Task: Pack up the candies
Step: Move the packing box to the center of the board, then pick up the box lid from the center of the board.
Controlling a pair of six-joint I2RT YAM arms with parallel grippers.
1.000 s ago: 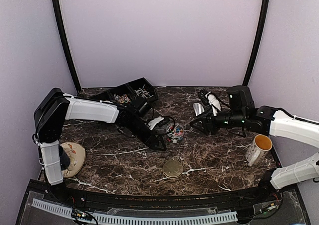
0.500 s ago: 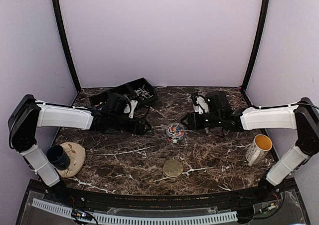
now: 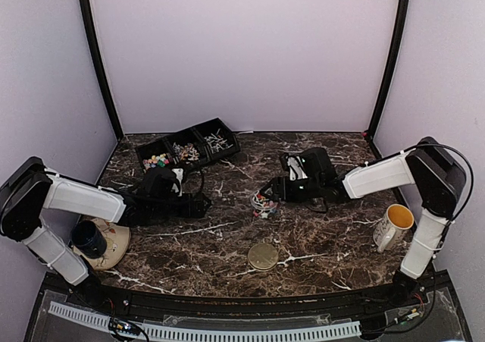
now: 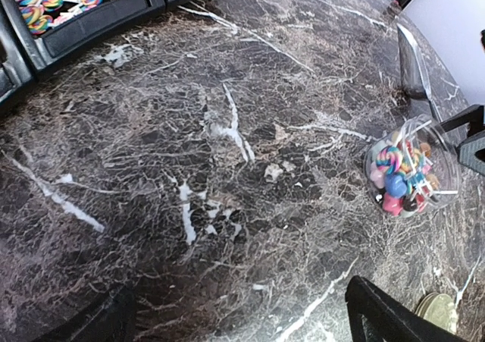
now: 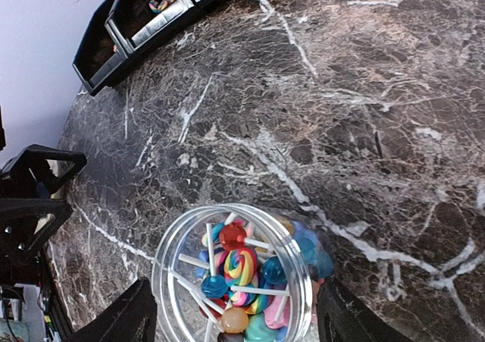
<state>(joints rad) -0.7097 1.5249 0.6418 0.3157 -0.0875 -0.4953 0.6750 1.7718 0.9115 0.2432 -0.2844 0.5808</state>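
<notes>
A dark marble bench veined in white stands inside pale lilac walls. The right end effector has its jaws spread wide, with a clear jar between them. The wrist view shows a black finger on each side of the glass, and whether either one touches it I cannot tell. The mouth of the jar is open. Inside are candies, with swirled, red, blue and orange heads on thin white sticks.

The right arm reaches to the jar from the right side of the bench. A white mug with a yellow inside stands to the right of the jar, well apart from it. A round gold lid lies flat on the side of the jar nearer the arm bases, apart from it.

The left end effector is left of the jar and apart from it, low over bare marble with its jaws wide apart. Behind and left of the jar, by the back wall, a black tray holds more candies in its compartments. Far left of the jar, a dark cup sits on a plate.
</notes>
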